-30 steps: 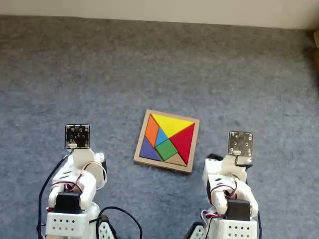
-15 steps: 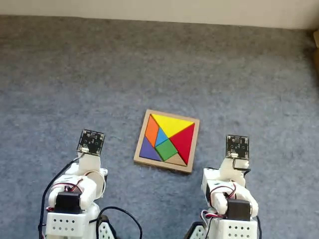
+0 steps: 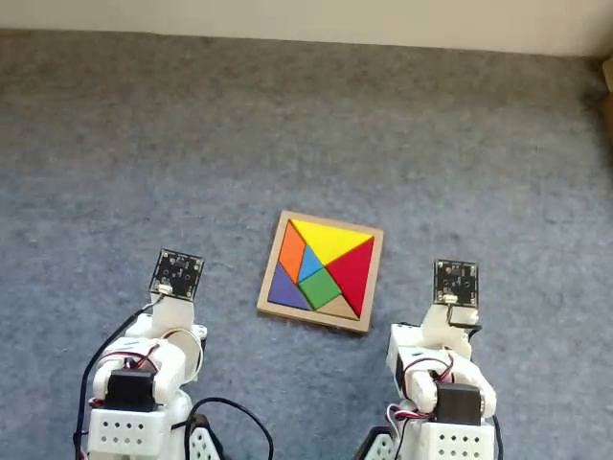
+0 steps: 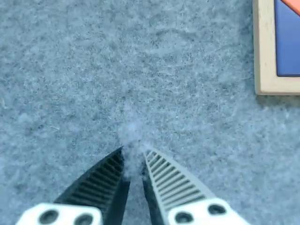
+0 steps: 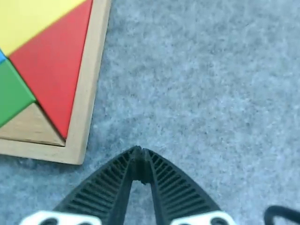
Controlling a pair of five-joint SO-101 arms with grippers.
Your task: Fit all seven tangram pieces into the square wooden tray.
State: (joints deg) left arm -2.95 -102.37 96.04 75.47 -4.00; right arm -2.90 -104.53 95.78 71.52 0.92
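The square wooden tray lies on the carpet in the middle of the high view, between the two arms. Several coloured pieces fill it edge to edge: yellow, red, orange, light blue, green, purple and tan. My left gripper hovers over bare carpet beside the tray's corner, shut but for a slim gap and holding nothing. My right gripper is shut and empty, just off the tray's rim near the red piece.
Grey carpet covers the whole work area, with open room beyond the tray. The left arm and right arm sit folded back close to their bases. A pale wall strip runs along the far edge.
Both arms drew back toward their bases in the first half second; the left wrist also swung slightly toward the tray. Nothing has moved since. The tray and pieces stayed put.
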